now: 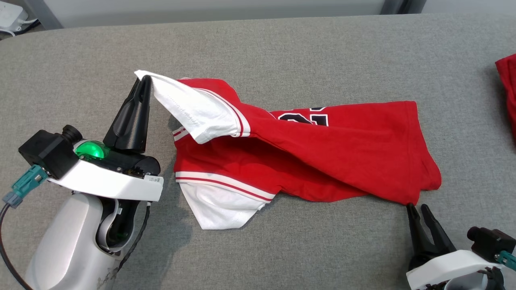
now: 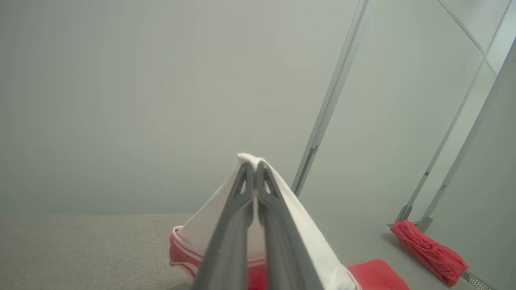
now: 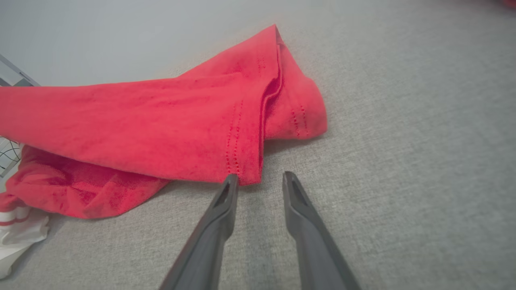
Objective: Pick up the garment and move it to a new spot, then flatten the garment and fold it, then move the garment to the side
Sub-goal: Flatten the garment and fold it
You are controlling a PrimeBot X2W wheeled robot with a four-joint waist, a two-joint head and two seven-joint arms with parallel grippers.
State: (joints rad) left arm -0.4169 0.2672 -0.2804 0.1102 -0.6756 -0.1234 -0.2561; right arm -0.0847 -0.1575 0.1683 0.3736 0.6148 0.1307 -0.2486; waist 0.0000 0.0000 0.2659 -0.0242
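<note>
Head view: finds garment stretched across mid table, long axis left to right, white sleeves at the left end, red hem at the right. Has left jaws clamped on the tip of one sleeve, lifting it clear of the table so the cloth drapes down to the red body. Matches in left wrist view: fingers pressed together, white cloth pinched between and folded over both tips. Leaves other sleeve flat at the near side.

Has right jaws apart and empty, low over the table at the garment's right end. Puts hem corner straight ahead of them, at the very tips. In right wrist view, sets that corner against the tip of the finger on that view's left, ahead of the gap rather than inside it.

Turns, then, on that corner: lies just forward of the right jaws and a touch toward the garment's body. Probably needs a short push forward and slightly that way before closing, so that cloth and not table fills the gap. Makes the right arm plainly the nearer one for the hem, with the left busy at the opposite end of the long axis. Risks nudging the corner away instead of catching it. Lies well apart from red cloth at the table's far right.
</note>
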